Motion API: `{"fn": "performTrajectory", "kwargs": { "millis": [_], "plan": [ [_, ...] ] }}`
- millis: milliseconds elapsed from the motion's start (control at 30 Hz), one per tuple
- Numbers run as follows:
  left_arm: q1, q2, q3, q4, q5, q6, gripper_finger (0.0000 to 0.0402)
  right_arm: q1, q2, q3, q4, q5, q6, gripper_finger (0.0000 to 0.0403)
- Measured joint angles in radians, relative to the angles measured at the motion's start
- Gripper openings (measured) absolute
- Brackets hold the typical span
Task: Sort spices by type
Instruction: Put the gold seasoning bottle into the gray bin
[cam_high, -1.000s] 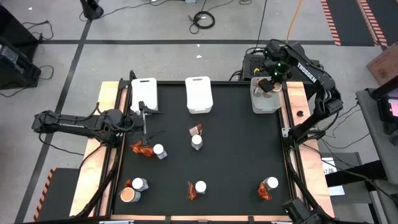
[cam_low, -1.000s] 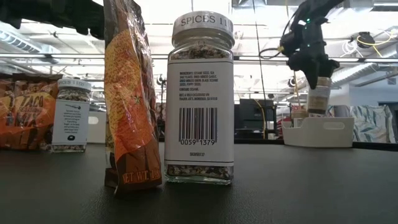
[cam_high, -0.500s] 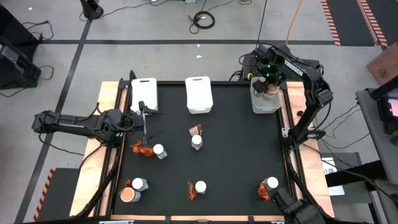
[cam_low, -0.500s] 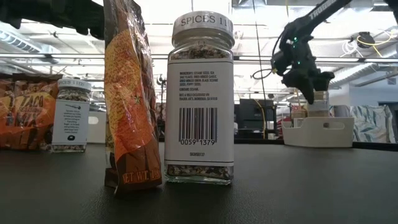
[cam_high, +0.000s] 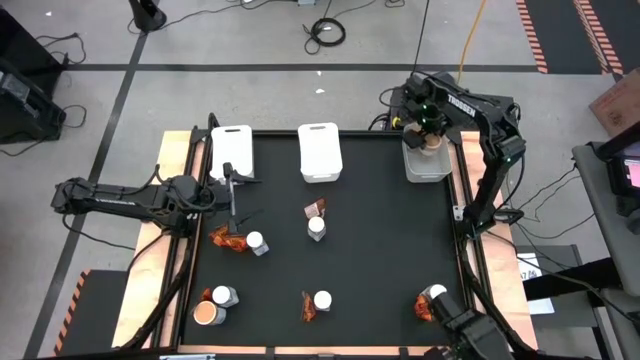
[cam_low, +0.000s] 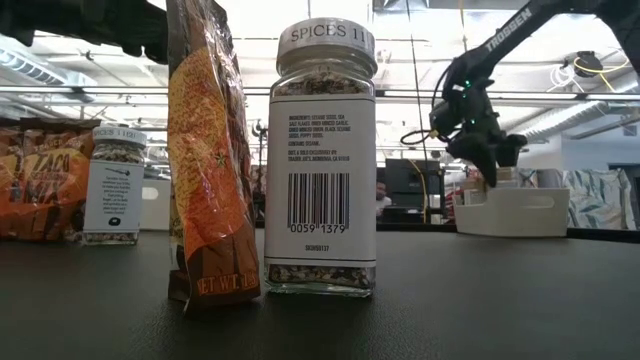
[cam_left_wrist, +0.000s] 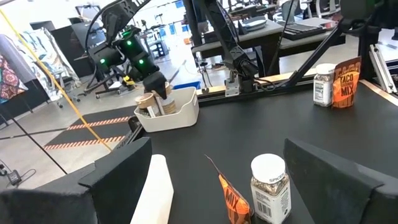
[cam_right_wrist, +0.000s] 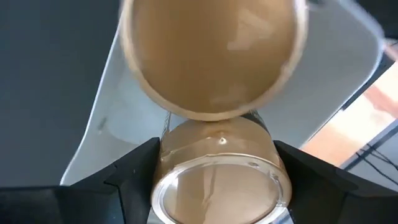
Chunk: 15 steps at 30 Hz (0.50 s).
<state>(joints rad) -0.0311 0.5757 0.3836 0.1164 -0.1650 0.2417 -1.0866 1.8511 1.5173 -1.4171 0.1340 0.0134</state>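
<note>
Two tubs (cam_right_wrist: 211, 56) meet in the right bin (cam_high: 428, 165): the right end effector (cam_high: 432, 138) grips one beside the other. Left end effector (cam_high: 231, 190) waits open.

The right gripper (cam_high: 432, 141) held a tub (cam_right_wrist: 217, 171) inside the far-right bin (cam_high: 425, 165), just beside another tub (cam_right_wrist: 208, 56). Jars and sachets lay well apart from it across the desk (cam_high: 380, 250).

Sachet (cam_low: 208, 150) top — cut off by frame
</note>
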Motion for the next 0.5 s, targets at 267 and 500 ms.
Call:
{"fn": "performTrajectory", "kwargs": {
  "millis": [267, 500],
  "plan": [
    [0.0, 0.0, 0.0, -0.002, 0.0, 0.0, 0.0367, 0.0, 0.0, 0.0, 0.001, -0.009, 0.0, 0.0296],
    [0.0, 0.0, 0.0, -0.002, 0.0, 0.0, 0.0367, 0.0, -0.001, 0.0, -0.002, -0.009, 0.0, 0.0316]
  ]
}}
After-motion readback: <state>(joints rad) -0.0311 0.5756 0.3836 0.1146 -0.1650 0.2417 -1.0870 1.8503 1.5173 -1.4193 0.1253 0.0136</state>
